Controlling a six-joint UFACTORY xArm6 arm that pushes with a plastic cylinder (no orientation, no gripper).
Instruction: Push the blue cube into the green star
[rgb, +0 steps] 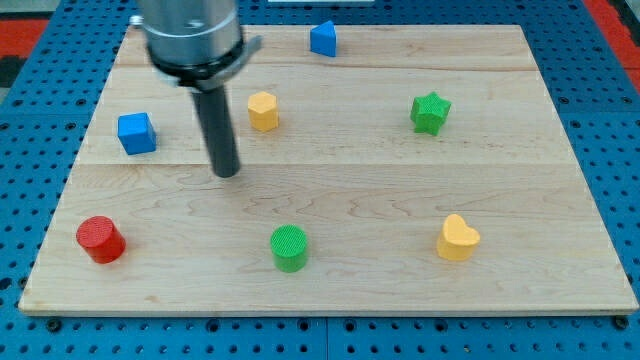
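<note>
The blue cube (136, 133) sits on the wooden board at the view's left. The green star (430, 112) stands at the view's upper right, far from the cube. My tip (227, 172) touches the board to the right of the blue cube and a little lower, with a clear gap between them. The rod rises from the tip to the arm's grey body at the view's top left.
A yellow hexagonal block (263, 110) stands just right of the rod. A blue triangular block (323, 39) is at the top. A red cylinder (100, 240), a green cylinder (290, 248) and a yellow heart (457, 238) line the bottom. The wooden board (350, 180) rests on blue pegboard.
</note>
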